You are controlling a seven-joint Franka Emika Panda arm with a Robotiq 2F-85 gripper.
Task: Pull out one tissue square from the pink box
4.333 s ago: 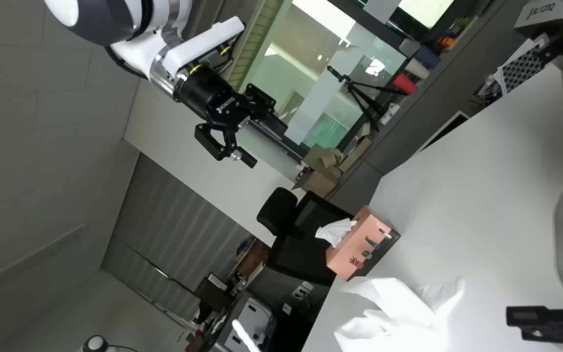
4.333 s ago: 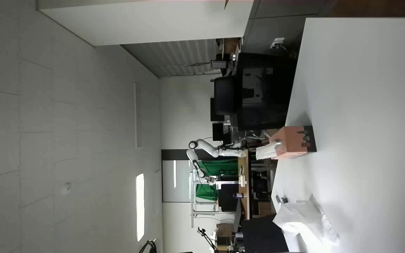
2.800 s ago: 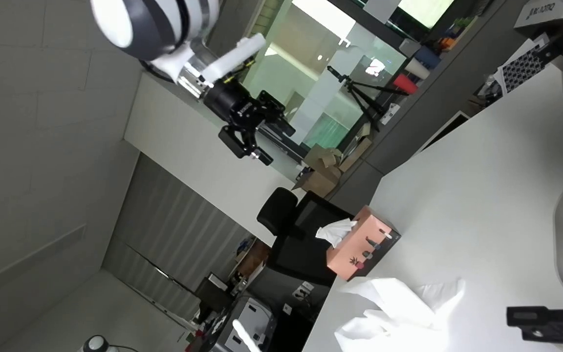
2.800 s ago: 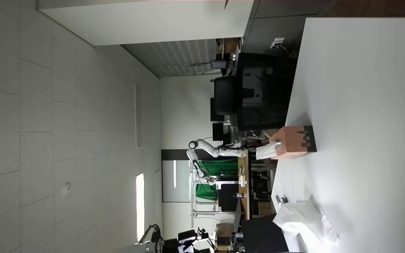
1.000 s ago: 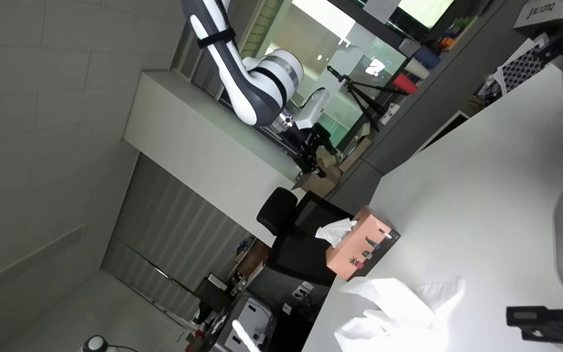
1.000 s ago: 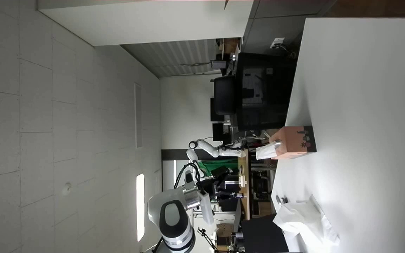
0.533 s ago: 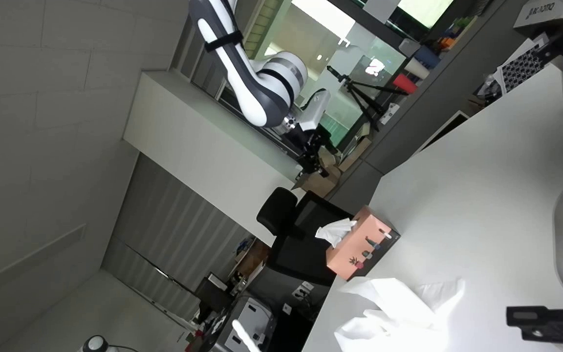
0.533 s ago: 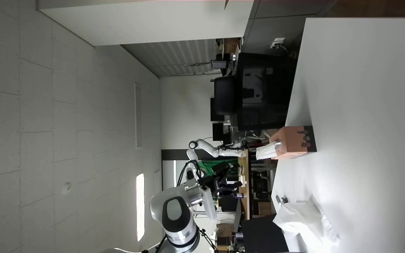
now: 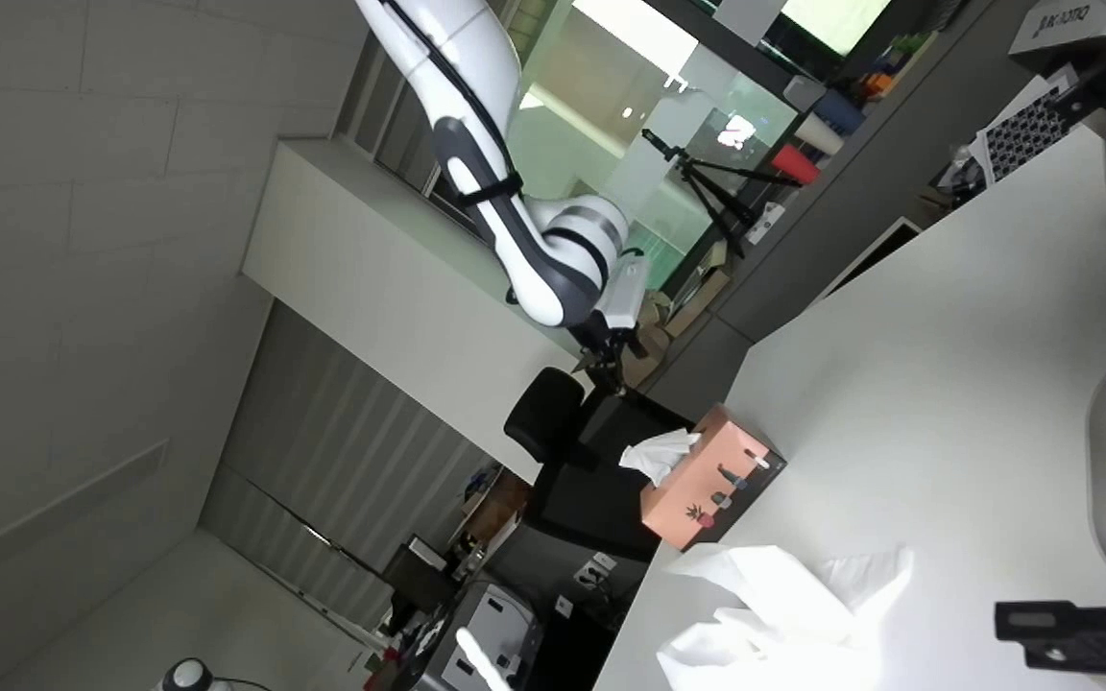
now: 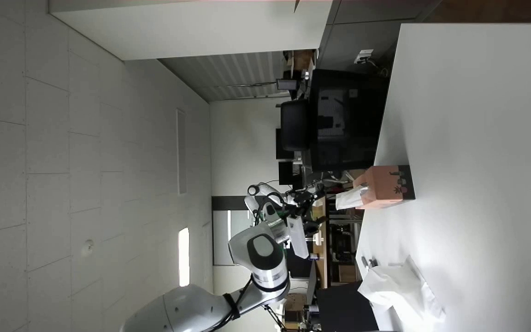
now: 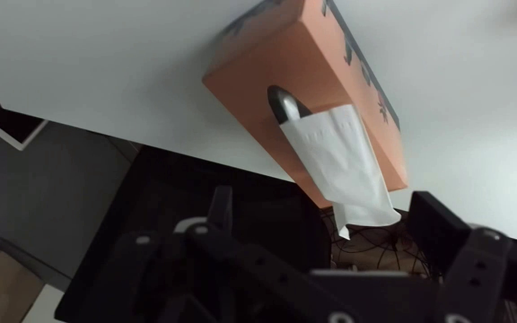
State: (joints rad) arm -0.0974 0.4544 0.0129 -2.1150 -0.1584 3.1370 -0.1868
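1. Wrist view: we see the gripper (image 11: 328, 214) spread wide and grasping nothing. The tissue square (image 11: 343, 166) rises from the dark slot (image 11: 276, 103) in the top of the pink box (image 11: 301, 69) and bends over at its free end. We judge it nearly weightless, limp, quick to crumple or tear, so we would pinch it lightly midway between slot and free end, away from the box's card.

2. In an exterior view, we find the pink box (image 9: 707, 485) upright on the table (image 9: 937, 384), the tissue square (image 9: 657, 455) sticking up from its top. The gripper hangs higher than the box, apart from it; from here we cannot tell how far it is spread. The box looks like thin card, so it may slide or lift with a jerky tug; we favour a slow pull straight out from its top.

3. In an exterior view, the tissue square (image 10: 349, 197) juts clear of the pink box (image 10: 378, 184), leaving soft sheet to pinch without bumping the card. A crumpled white sheet (image 10: 399, 288) lies on the table apart from the box.
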